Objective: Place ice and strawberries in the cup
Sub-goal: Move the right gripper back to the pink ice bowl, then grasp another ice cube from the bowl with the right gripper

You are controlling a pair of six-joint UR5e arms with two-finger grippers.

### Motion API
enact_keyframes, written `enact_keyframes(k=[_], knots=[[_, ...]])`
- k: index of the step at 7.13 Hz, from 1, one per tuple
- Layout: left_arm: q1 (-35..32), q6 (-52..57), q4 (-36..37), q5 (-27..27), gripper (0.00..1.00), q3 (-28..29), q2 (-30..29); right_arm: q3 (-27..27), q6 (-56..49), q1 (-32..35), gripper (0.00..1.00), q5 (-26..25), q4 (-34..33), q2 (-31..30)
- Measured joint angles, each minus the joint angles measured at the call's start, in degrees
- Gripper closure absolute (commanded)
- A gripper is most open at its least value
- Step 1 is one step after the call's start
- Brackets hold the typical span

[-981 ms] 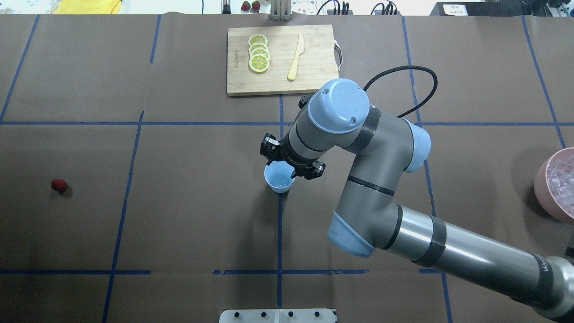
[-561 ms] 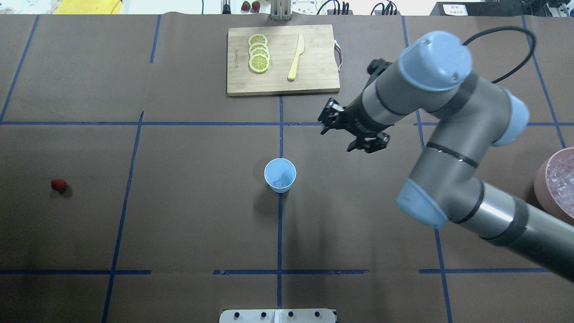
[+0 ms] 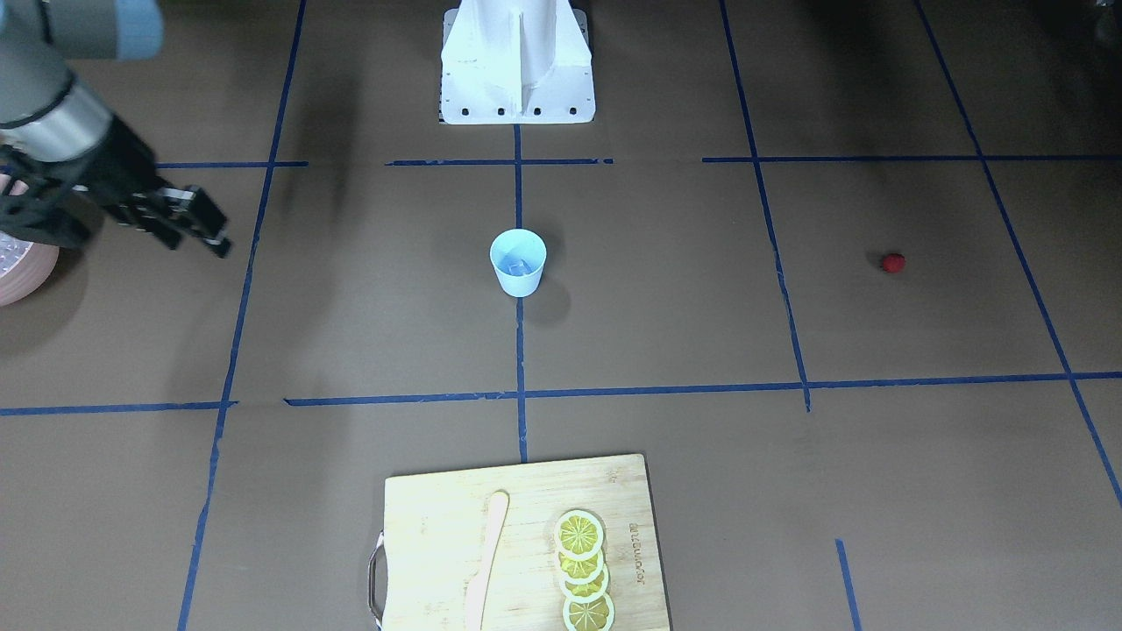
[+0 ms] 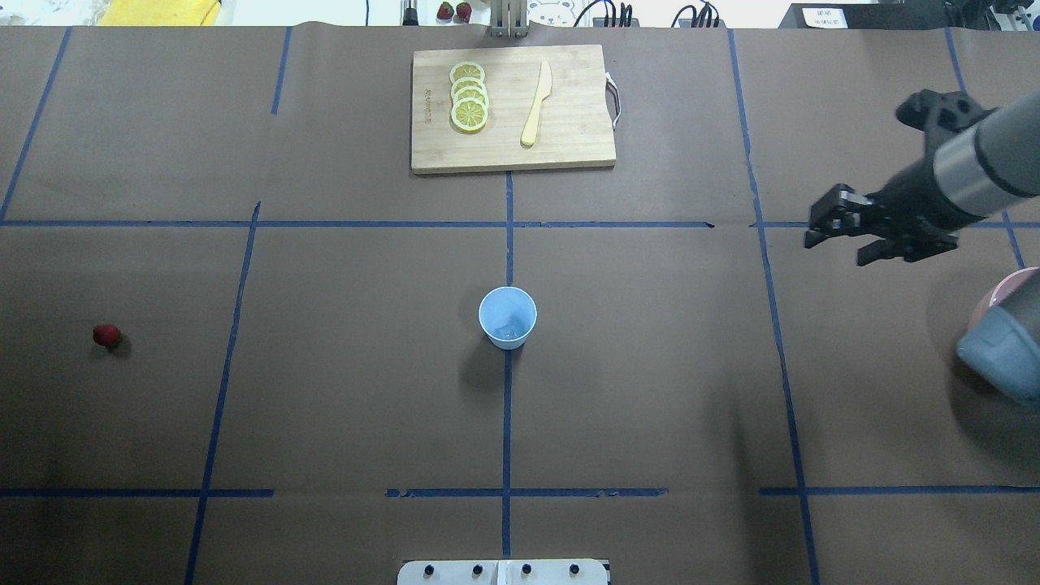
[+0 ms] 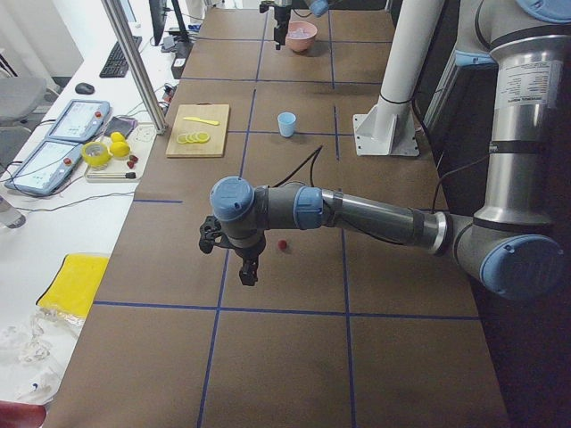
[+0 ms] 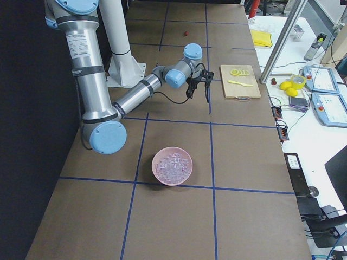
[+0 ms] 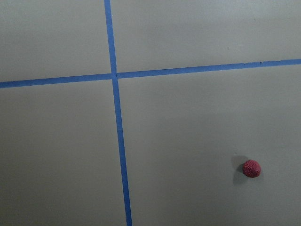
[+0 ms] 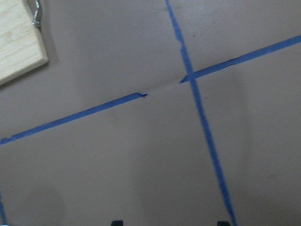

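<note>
The cup (image 4: 508,318) stands at the centre of the table (image 4: 650,390), holding ice (image 3: 519,260); the strawberry (image 4: 106,335) lies well apart on the robot's left. Right gripper (image 4: 837,248): fingers apart, empty. Left gripper (image 5: 227,260): finger state cannot be determined.

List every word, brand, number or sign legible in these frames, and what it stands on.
No text is legible.
Brand mark on the cutting board, beside the lemon slices: too small to read.
The printed label on the left arm: blurred.
A white sign at the overhead view's top right: too small.
</note>
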Motion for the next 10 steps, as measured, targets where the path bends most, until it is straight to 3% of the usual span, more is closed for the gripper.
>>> enact_keyframes(k=[3,4,5,10], knots=[[0.0,-1.2,0.0,0.0,0.0,-0.4,0.1,-1.7,-34.1,12.7,0.23,2.9,0.1,-13.5],[0.0,-1.8,0.0,0.0,0.0,-0.7,0.1,-3.9,-43.5,16.1,0.14,4.0,0.2,-16.0],[0.0,-2.0,0.1,0.0,0.0,-0.9,0.1,-6.7,-50.6,18.4,0.15,5.2,0.3,-17.3],[0.0,-2.4,0.1,0.0,0.0,-1.2,0.1,-13.3,-60.2,19.9,0.16,7.0,2.4,-19.3]])
